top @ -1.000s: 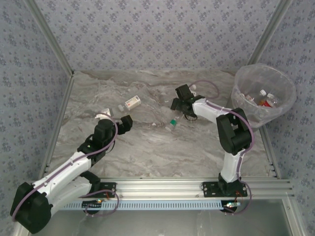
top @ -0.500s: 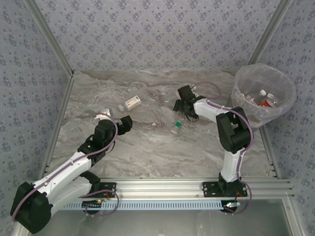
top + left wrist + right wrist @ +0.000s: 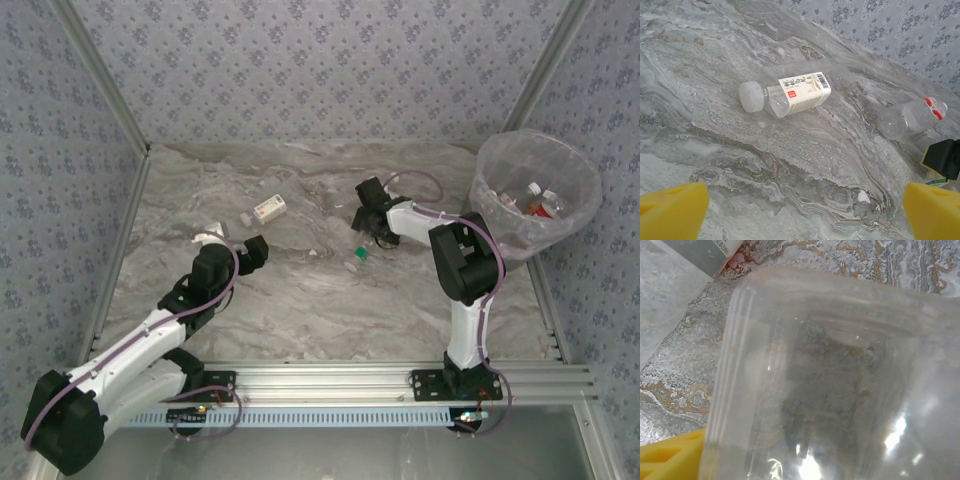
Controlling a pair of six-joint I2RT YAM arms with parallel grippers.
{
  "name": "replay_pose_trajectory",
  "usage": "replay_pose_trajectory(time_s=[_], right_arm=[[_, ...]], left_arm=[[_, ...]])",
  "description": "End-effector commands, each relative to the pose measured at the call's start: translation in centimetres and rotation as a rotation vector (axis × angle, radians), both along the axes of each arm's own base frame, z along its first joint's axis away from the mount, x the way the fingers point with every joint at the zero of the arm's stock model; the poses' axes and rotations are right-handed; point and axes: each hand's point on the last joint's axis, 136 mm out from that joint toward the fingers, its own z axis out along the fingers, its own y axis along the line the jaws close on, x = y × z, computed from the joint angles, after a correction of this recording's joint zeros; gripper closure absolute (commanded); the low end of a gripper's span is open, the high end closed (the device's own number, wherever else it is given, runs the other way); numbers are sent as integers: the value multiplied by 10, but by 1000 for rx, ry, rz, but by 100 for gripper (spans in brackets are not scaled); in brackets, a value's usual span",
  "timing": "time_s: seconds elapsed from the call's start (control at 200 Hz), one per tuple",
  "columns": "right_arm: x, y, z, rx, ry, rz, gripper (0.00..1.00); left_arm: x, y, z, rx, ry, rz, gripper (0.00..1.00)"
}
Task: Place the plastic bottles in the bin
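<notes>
A clear plastic bottle point(image 3: 840, 380) fills the space between my right gripper's point(image 3: 368, 220) jaws. One yellow finger point(image 3: 670, 460) sits at its left edge and the other is hidden, so the grip is unclear. From above, this bottle's green cap point(image 3: 356, 258) points toward me. My left gripper point(image 3: 255, 250) is open over bare table, with nothing between its yellow fingers point(image 3: 670, 210). Ahead of it lie a white-capped labelled bottle point(image 3: 785, 95) and a clear bottle point(image 3: 910, 117). Another white-capped bottle point(image 3: 210, 234) lies by the left arm. The bin point(image 3: 535, 195) stands at the far right with bottles inside.
The marble-patterned table point(image 3: 300, 300) is walled by patterned panels at the back and sides. An aluminium rail point(image 3: 330, 380) runs along the near edge. A black and yellow part point(image 3: 942, 159) shows at the right edge of the left wrist view.
My right gripper has narrowed around the clear bottle, and its arm has swung slightly left. The green-capped end slid a little toward me. The left arm has not moved.
</notes>
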Motion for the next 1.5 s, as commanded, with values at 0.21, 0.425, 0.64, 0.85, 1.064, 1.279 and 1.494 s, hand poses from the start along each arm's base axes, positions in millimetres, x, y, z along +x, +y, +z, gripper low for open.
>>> replay_pose_trajectory(time_s=[0.21, 0.425, 0.64, 0.85, 1.064, 1.279, 1.494], right_arm=[[2, -4, 14, -32, -69, 16, 30], [-3, -8, 32, -31, -124, 40, 38], [-10, -10, 55, -9, -178, 44, 40], [-16, -11, 85, 16, -265, 58, 41], [-25, -17, 120, 33, -356, 55, 42], [-32, -21, 151, 33, -438, 85, 42], [-39, -22, 180, 50, -526, 109, 43]], left_arm=[[0, 6, 0, -5, -6, 33, 1], [1, 6, 0, -8, -3, 34, 1], [1, 2, 0, -12, 3, 15, 1], [4, -7, -2, -2, 23, -26, 1], [9, -20, 0, -9, 34, -76, 1], [14, -40, 4, -22, 47, -162, 1], [16, -59, 13, -37, 25, -255, 1]])
